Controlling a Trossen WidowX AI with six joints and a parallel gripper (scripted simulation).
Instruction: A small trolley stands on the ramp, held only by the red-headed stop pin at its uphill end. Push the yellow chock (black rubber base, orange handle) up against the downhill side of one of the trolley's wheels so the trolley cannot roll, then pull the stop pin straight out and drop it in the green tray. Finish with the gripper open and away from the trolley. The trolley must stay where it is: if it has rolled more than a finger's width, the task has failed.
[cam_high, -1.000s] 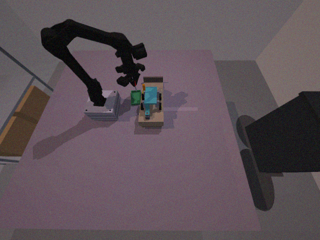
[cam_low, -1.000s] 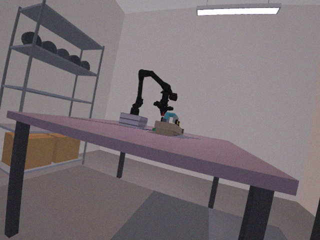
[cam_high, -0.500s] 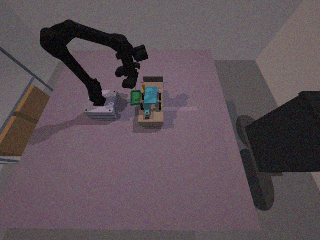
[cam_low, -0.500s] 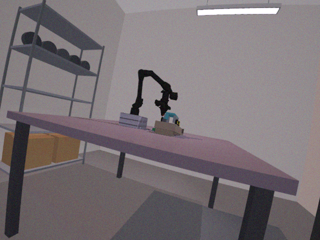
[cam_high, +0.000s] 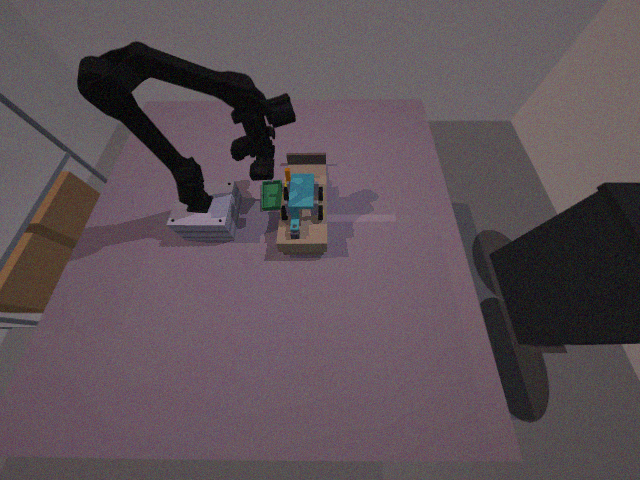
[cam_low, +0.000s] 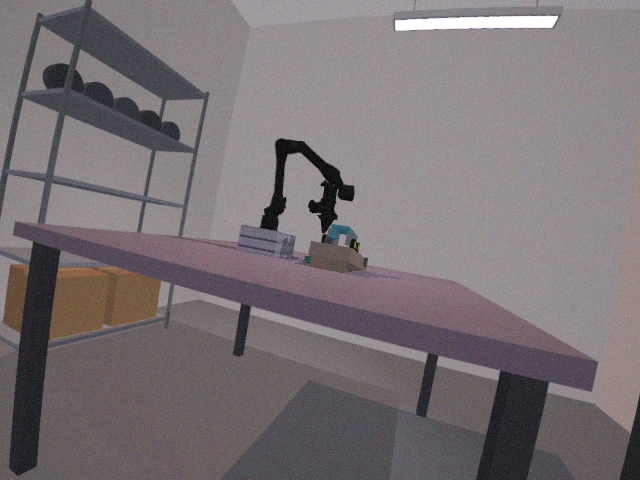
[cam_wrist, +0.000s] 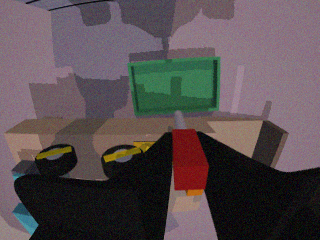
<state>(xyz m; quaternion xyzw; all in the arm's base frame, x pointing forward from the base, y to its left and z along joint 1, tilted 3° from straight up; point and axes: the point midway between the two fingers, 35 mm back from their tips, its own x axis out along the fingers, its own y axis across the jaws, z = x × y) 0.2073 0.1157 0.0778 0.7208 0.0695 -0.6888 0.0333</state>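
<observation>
Right, the gripper (cam_high: 262, 170) (cam_low: 324, 232) (cam_wrist: 183, 138) is clenched on the red-headed stop pin (cam_wrist: 190, 160), its grey shank pointing past the fingers towards the green tray (cam_high: 263, 196) (cam_low: 307, 258) (cam_wrist: 160, 85) in the wrist view. The tray lies on the table (cam_high: 258, 335) (cam_low: 310, 294), squeezed between the pale, slatted arm base (cam_high: 199, 227) (cam_low: 263, 241) and the ramp (cam_high: 310, 246) (cam_low: 330, 255) (cam_wrist: 225, 127).

And the blue trolley (cam_high: 301, 191) (cam_low: 342, 228) (cam_wrist: 25, 215) stands on that ramp, right alongside the tray, leaving a narrow spot to work in! Just beside one of its wheels sits the yellow chock (cam_high: 287, 175) (cam_wrist: 145, 146), orange handle upright near the tray side; whether it touches the wheel is hard to tell. A dark-faced board (cam_high: 306, 159) (cam_wrist: 270, 145) closes the ramp's far end.

Farther out, a grey shelf rack (cam_low: 199, 121) carries dark round objects (cam_low: 98, 94) above and brown cartons (cam_high: 36, 268) (cam_low: 62, 299) below, well apart from the arm, while a bright lamp (cam_low: 475, 21) hangs overhead.
</observation>
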